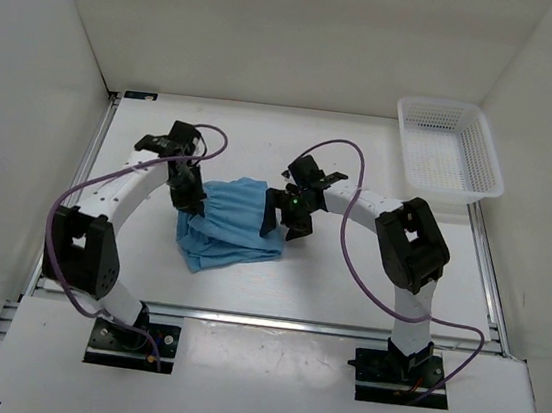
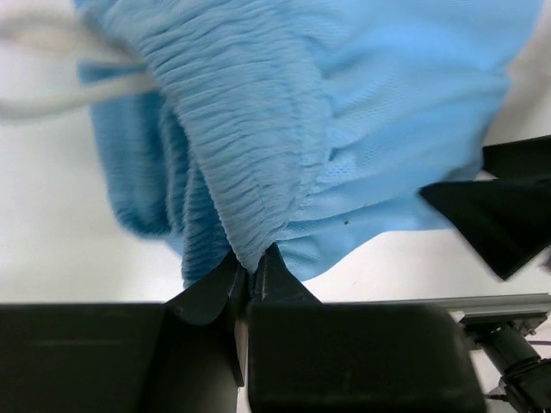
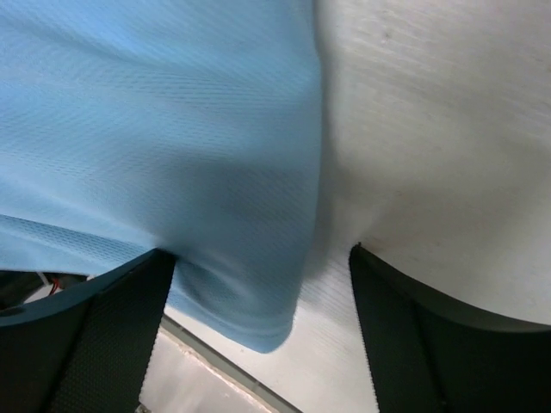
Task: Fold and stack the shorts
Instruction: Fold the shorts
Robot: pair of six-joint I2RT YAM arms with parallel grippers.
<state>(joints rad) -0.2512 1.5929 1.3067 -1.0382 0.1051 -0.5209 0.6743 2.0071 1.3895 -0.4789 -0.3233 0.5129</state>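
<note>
The light blue shorts (image 1: 234, 224) lie bunched in the middle of the table between my two arms. My left gripper (image 1: 188, 199) is at their left edge, shut on the gathered waistband (image 2: 250, 172), which rises from between its fingertips in the left wrist view. The white drawstring (image 2: 60, 64) trails at the upper left there. My right gripper (image 1: 293, 219) is at the shorts' right edge, open wide. In the right wrist view a hem corner of the shorts (image 3: 215, 198) hangs between its spread fingers (image 3: 112, 335) without being pinched.
A white mesh plastic basket (image 1: 448, 147) stands at the back right of the table. Purple cables loop off both arms. White walls close in the left, back and right sides. A metal rail (image 1: 272, 319) runs along the table's near edge.
</note>
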